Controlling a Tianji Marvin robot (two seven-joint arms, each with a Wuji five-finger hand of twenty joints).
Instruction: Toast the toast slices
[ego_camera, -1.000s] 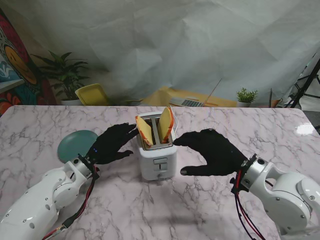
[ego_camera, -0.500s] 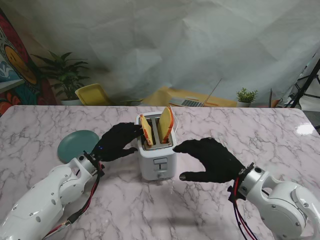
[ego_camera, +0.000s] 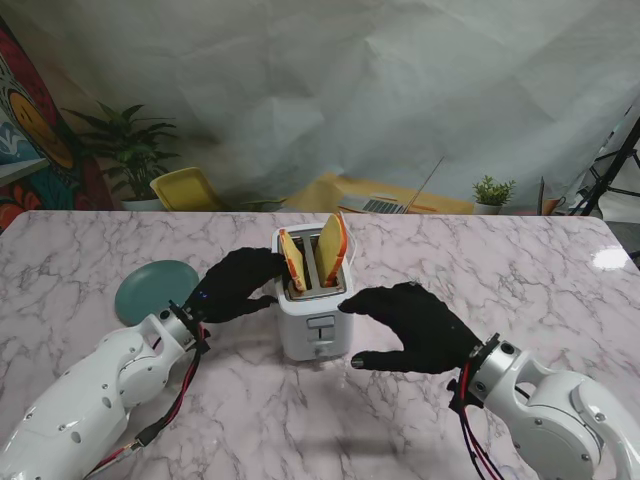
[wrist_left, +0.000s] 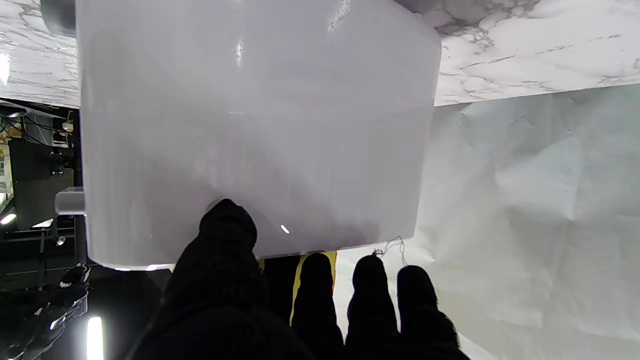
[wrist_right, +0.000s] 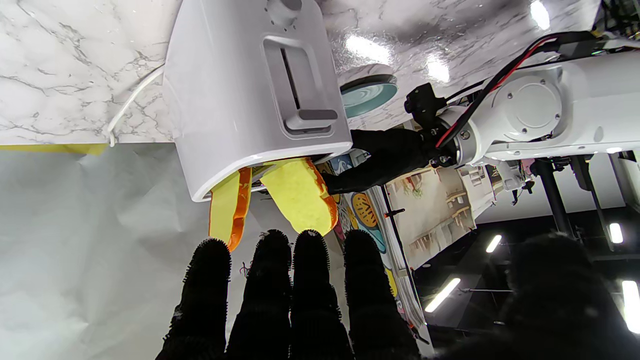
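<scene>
A white toaster stands mid-table with two yellow, orange-crusted toast slices sticking up from its slots, both leaning. Its front lever sits high in its slot; the right wrist view shows the lever too. My left hand, in a black glove, rests against the toaster's left side. Its thumb presses the toaster's wall, and its fingers reach the top edge by the left slice. My right hand hovers open at the toaster's right front corner, and its fingers point left at the toaster.
A teal plate lies on the marble table left of the toaster, behind my left forearm. A white cord runs from the toaster's back. Beyond the far edge are a yellow chair, potted plants and a laptop.
The left slice went from leaning left to more upright and deeper as my left hand closed in on the toaster. My right hand drew nearer to me, then shifted left toward the toaster's front.
</scene>
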